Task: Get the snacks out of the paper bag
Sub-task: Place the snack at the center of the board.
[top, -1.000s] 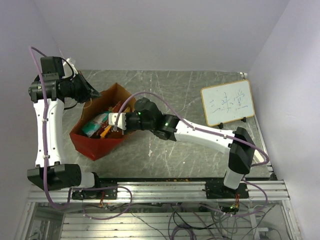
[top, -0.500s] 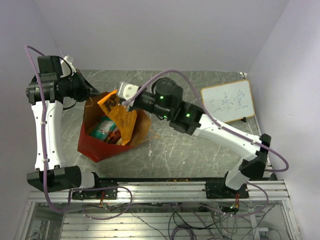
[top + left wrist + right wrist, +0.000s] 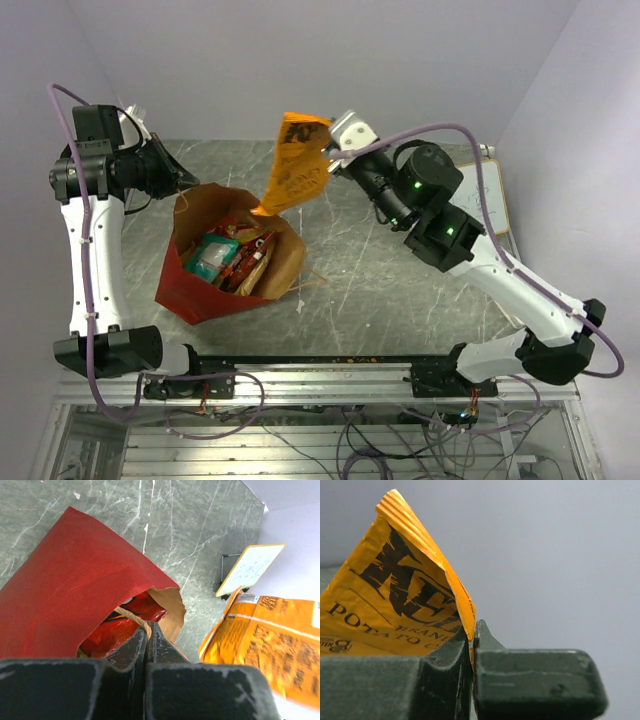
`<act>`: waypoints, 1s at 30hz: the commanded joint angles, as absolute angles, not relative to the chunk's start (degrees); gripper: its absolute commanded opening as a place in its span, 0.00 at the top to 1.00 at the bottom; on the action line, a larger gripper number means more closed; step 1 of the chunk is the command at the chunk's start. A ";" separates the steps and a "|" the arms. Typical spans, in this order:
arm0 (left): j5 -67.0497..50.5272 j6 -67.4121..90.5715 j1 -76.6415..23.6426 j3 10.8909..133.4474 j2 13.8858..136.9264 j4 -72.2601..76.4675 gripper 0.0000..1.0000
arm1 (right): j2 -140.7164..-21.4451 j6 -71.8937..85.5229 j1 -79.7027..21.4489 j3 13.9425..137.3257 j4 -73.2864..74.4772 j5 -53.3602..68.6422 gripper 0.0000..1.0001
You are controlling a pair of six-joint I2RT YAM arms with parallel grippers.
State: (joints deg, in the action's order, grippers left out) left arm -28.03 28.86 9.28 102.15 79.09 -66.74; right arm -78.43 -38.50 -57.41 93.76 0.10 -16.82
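The paper bag [image 3: 190,295], red outside and brown inside, stands open at the left of the table with several snack packets [image 3: 235,262] inside. My left gripper [image 3: 188,183] is shut on the bag's twine handle [image 3: 131,616] at its far rim; the red bag wall [image 3: 75,580] fills the left part of the left wrist view. My right gripper [image 3: 333,160] is shut on the edge of an orange chip packet [image 3: 292,165] and holds it in the air above and behind the bag. The packet shows in the right wrist view [image 3: 385,600] and the left wrist view [image 3: 270,645].
A white framed whiteboard [image 3: 488,205] stands at the far right of the table, partly behind my right arm; it shows in the left wrist view [image 3: 250,567]. The grey marbled table [image 3: 380,280] stretches between bag and board. Walls close in behind and on both sides.
My right gripper has pulled the orange packet up out of the bag and carried it up and to the right. The bag has stood up more upright; my left gripper stays on the handle.
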 commanded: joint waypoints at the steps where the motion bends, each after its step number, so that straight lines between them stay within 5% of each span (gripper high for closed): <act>1: -28.55 26.82 9.59 104.61 80.21 -67.92 0.93 | -74.55 -30.26 -48.27 86.06 -1.64 -16.53 1.00; 10: -28.22 26.15 6.81 105.10 80.41 -66.85 0.93 | -81.86 -28.19 -34.65 77.05 -6.79 -6.93 1.00; 20: -34.22 27.86 -0.21 94.67 72.78 -57.63 0.93 | -94.66 -34.54 -28.61 83.19 -8.69 -1.31 1.00; 30: -37.75 24.84 -5.34 85.75 64.62 -58.43 0.93 | -82.58 -29.97 -34.79 59.40 -3.65 3.68 1.00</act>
State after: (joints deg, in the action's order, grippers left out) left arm -34.81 27.16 -4.05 87.90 68.16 -59.16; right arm -89.76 -31.66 -30.48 68.88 -3.57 0.75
